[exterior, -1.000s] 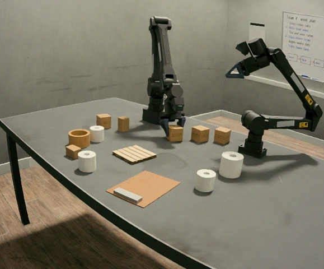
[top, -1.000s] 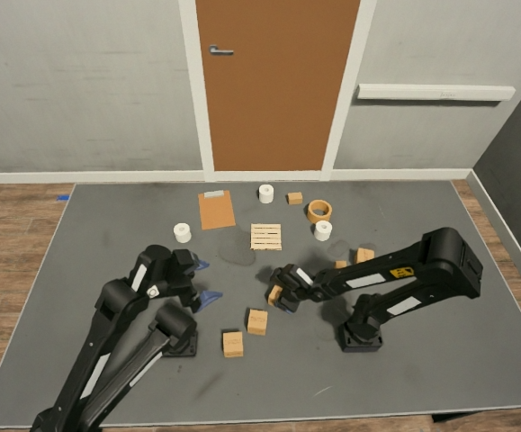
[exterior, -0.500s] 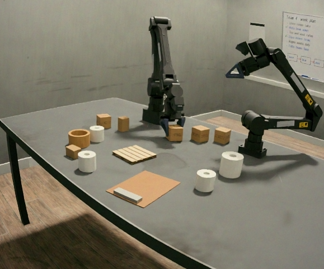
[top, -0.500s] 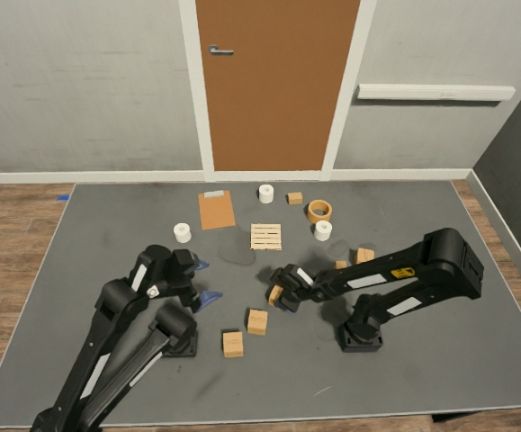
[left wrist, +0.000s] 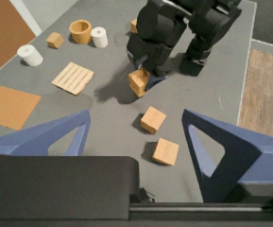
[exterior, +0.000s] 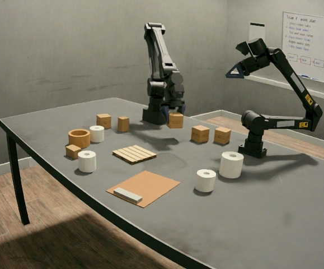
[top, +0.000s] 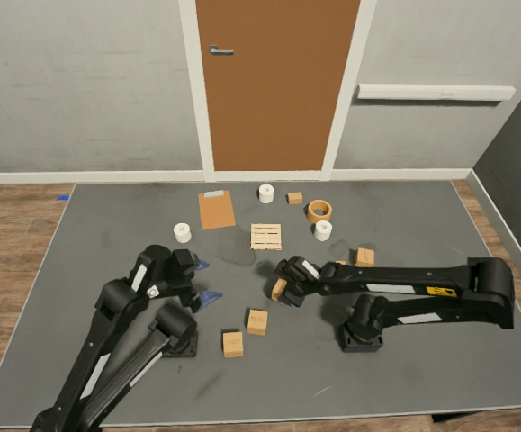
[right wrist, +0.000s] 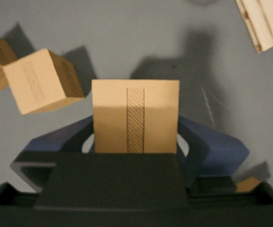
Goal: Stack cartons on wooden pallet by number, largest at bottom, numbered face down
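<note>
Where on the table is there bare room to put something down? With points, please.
There is open surface between the pallet [top: 265, 237] [exterior: 134, 154] [left wrist: 73, 78] and the left gripper [top: 208, 283] [exterior: 234, 72], and between the clipboard [top: 216, 211] [exterior: 151, 185] [left wrist: 12, 108] and the pallet's near side, a narrower strip. It is crowded around the tape ring [top: 309, 212] [exterior: 79, 144] [left wrist: 80, 36].

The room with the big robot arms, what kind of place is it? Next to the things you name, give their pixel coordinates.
Probably a robot lab or workshop: two robot arms [top: 153, 279] [exterior: 283, 58] [top: 390, 279] [exterior: 156, 52] share one table [top: 88, 223] [exterior: 257, 217], and a whiteboard [exterior: 315, 37] says "Team 4 week plan".
</note>
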Robot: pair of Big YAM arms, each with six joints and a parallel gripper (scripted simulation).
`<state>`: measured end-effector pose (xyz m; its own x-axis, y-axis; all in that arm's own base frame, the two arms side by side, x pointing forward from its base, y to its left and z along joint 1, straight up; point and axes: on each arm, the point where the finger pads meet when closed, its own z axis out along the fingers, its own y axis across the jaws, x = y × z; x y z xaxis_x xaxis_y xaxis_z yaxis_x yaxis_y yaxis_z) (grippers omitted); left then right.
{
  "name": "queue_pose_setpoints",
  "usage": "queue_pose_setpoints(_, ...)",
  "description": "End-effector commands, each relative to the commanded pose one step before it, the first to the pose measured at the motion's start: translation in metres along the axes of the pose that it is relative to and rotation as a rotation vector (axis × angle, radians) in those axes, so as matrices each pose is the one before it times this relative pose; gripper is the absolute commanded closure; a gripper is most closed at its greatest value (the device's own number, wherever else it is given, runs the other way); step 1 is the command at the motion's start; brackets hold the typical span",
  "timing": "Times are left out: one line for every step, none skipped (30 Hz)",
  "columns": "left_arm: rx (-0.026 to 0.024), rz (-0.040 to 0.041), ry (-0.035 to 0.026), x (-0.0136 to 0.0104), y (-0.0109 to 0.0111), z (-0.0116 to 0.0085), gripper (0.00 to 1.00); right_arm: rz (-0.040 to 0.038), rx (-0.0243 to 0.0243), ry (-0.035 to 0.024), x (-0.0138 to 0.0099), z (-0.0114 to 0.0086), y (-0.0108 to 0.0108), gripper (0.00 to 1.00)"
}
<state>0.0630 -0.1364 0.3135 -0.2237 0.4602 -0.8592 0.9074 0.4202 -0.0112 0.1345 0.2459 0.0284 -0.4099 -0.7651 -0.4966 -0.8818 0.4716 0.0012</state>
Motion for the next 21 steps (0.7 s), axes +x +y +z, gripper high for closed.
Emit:
queue_pose_setpoints(0.00419, 0.01733, 0.00348, -0.00194, -0.00165, -0.00324, 0.00, -0.01473, 0.00422, -0.02337, -0.03151, -0.01411, -0.00144, 0.45)
queue_pose_setpoints(-0.00348, -0.00909, -0.01571, -0.00389, 0.00105, 0.00059, 0.00, -0.00472, 0.00570, -0.00167, -0.00160, 0.00287, -0.00435, 0.45)
queue_pose_setpoints(-0.00426, -0.00720, 0.00532, 0.00276, 0.00195, 0.00472, 0.00, -0.00960, -0.00070, -0.00057, -0.00113, 0.00067, -0.00161, 0.45)
queue_pose_setpoints(-0.00233, -0.01520, 0.01727, 0.00454, 0.00359, 0.01059, 0.00, -0.01177, 0.00139, -0.00048, -0.00186, 0.00118, -0.00327, 0.45)
queue_pose_setpoints(-0.01263, -0.01212, -0.00951, -0.00237, 0.00441, 0.00619, 0.00, -0.01467, 0.00282, -0.00031, -0.00296, 0.00197, -0.00555, 0.45)
queue_pose_setpoints(-0.01536, -0.01150, -0.01265, -0.00231, 0.00484, 0.00636, 0.00, -0.01239, 0.00383, -0.01010, -0.00557, 0.00212, -0.00625, 0.45)
queue_pose_setpoints(-0.02064, -0.01280, -0.01477, -0.00227, 0.00626, 0.00813, 0.00, -0.01072, 0.00284, -0.00214, -0.00449, 0.00282, -0.00768, 0.45)
queue_pose_setpoints(-0.01790, -0.01378, -0.01809, -0.00213, 0.00634, 0.01017, 0.00, -0.00638, 0.00181, 0.00090, -0.00484, 0.00371, -0.00972, 0.45)
queue_pose_setpoints(-0.01641, -0.01439, -0.02051, -0.00159, 0.00646, 0.01157, 0.00, -0.00268, 0.00123, 0.00112, -0.00569, 0.00451, -0.01172, 0.45)
queue_pose_setpoints(-0.01864, -0.01419, -0.02112, -0.00068, 0.00697, 0.01197, 0.00, 0.00041, 0.00069, 0.00113, -0.00620, 0.00505, -0.01312, 0.45)
queue_pose_setpoints(0.00000, 0.00000, 0.00000, 0.00000, 0.00000, 0.00000, 0.00, 0.00000, 0.00000, 0.00000, 0.00000, 0.00000, 0.00000, 0.45)
queue_pose_setpoints(0.00000, 0.00000, 0.00000, 0.00000, 0.00000, 0.00000, 0.00, 0.00000, 0.00000, 0.00000, 0.00000, 0.00000, 0.00000, 0.45)
queue_pose_setpoints(-0.02951, -0.01310, -0.01921, 0.00039, 0.00860, 0.01115, 0.00, 0.00261, 0.00025, 0.00097, -0.00623, 0.00517, -0.01342, 0.45)
queue_pose_setpoints(-0.03434, -0.01187, -0.01724, 0.00114, 0.00894, 0.00992, 0.00, 0.00389, -0.00005, 0.00078, -0.00606, 0.00504, -0.01309, 0.45)
queue_pose_setpoints(-0.03796, -0.01092, -0.01561, 0.00166, 0.00909, 0.00879, 0.00, 0.00457, -0.00022, 0.00062, -0.00592, 0.00489, -0.01269, 0.45)
queue_pose_setpoints(-0.03941, -0.01021, -0.01440, 0.00200, 0.00891, 0.00783, 0.00, 0.00487, -0.00031, 0.00048, -0.00582, 0.00475, -0.01233, 0.45)
queue_pose_setpoints(-0.03304, -0.00954, -0.01357, 0.00217, 0.00744, 0.00699, 0.00, 0.00495, -0.00035, 0.00035, -0.00571, 0.00459, -0.01193, 0.45)
queue_pose_setpoints(-0.02800, -0.00876, -0.01256, 0.00226, 0.00628, 0.00616, 0.00, 0.00730, -0.00550, 0.01178, -0.00270, 0.00437, -0.01012, 0.45)
queue_pose_setpoints(-0.03344, -0.01106, -0.01595, 0.00320, 0.00747, 0.00737, 0.00, 0.00654, -0.00072, -0.00002, -0.00744, 0.00565, -0.01502, 0.45)
queue_pose_setpoints(-0.02728, -0.00935, -0.01361, 0.00305, 0.00604, 0.00593, 0.00, 0.00581, -0.00060, -0.00016, -0.00670, 0.00508, -0.01349, 0.45)
queue_pose_setpoints(-0.02041, -0.00705, -0.01043, 0.00256, 0.00448, 0.00435, 0.00, 0.00467, -0.00044, -0.00020, -0.00558, 0.00413, -0.01098, 0.45)
